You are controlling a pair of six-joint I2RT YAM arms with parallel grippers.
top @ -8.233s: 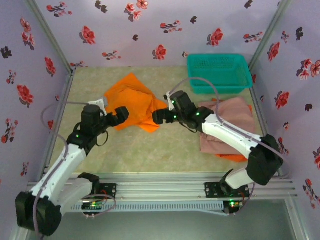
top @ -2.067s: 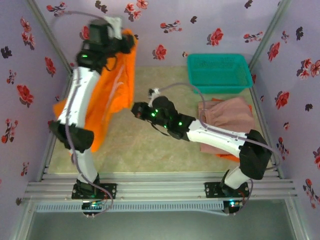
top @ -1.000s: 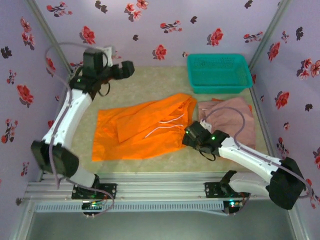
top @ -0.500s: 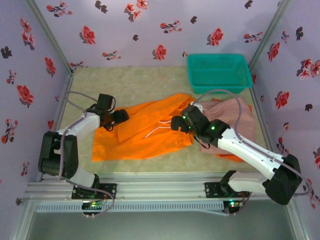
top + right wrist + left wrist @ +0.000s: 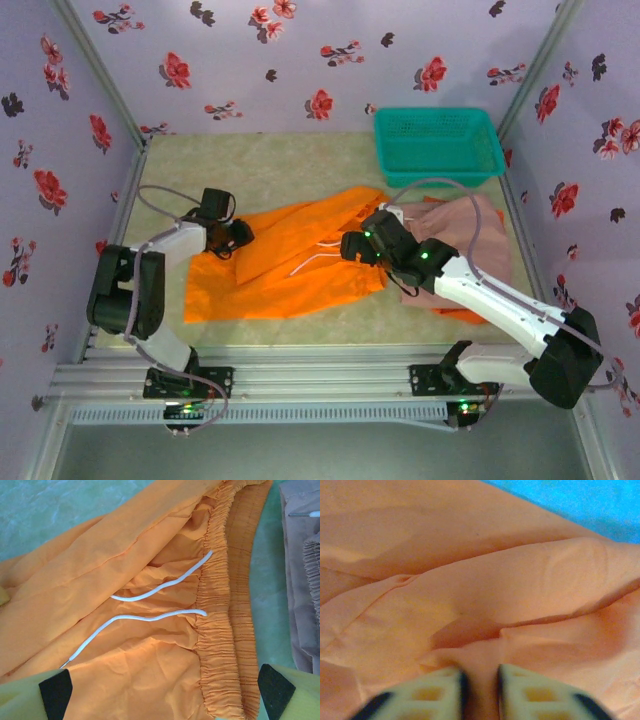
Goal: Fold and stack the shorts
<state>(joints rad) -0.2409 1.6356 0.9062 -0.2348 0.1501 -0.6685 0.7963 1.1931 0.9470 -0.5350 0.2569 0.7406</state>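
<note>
Front-left of the basket (image 5: pixel 438 146), orange shorts (image 5: pixel 290 270) are laid flat; a fold (image 5: pixel 479 662) at the end farthest from it is pinched by left gripper (image 5: pixel 480 695); right gripper (image 5: pixel 166 692) is held spread over the waistband (image 5: pixel 220 630).

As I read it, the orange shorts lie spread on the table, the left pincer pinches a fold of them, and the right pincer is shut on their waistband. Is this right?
Not quite. The right pincer is open: the right wrist view shows its fingers wide apart above the waistband of the orange shorts. The rest holds: the left pincer pinches a fold.
</note>
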